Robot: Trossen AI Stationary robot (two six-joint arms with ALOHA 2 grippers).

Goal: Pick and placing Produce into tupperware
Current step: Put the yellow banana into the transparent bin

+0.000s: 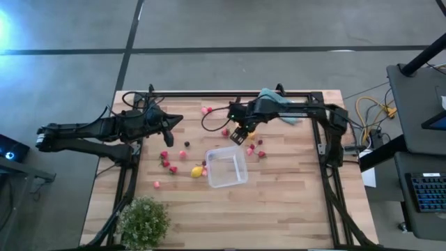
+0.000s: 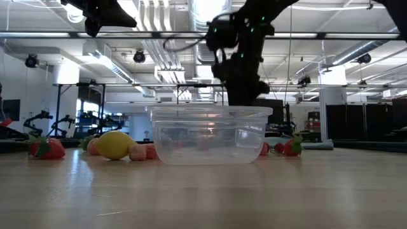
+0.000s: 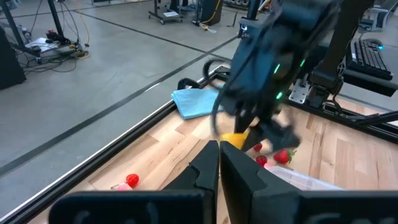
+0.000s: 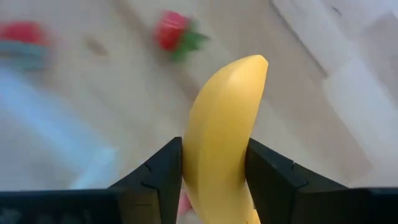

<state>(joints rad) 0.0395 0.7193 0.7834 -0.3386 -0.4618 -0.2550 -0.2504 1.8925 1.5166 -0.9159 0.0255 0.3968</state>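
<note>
A lab: exposed ceiling ducts (image 2: pixel 159 25), other robot rigs (image 2: pixel 38 121), concrete floor (image 1: pixel 244 28).

Floor (image 1: pixel 244 28) was grey polished concrete with dark seam lines. Wood-plank table (image 1: pixel 279 202) sat in a black frame (image 1: pixel 237 93). Side desk (image 1: pixel 418 104) with a keyboard (image 1: pixel 426 192) stood beside it, yellow cables (image 1: pixel 369 111) hanging nearby. Ceiling had exposed ducts (image 2: pixel 159 38) and bright light panels (image 2: pixel 210 9). Black equipment racks (image 2: pixel 365 124) lined the far wall.

Banana (image 4: pixel 221 137) lower end cut off; strawberry (image 4: pixel 174 34) blurred.
</note>
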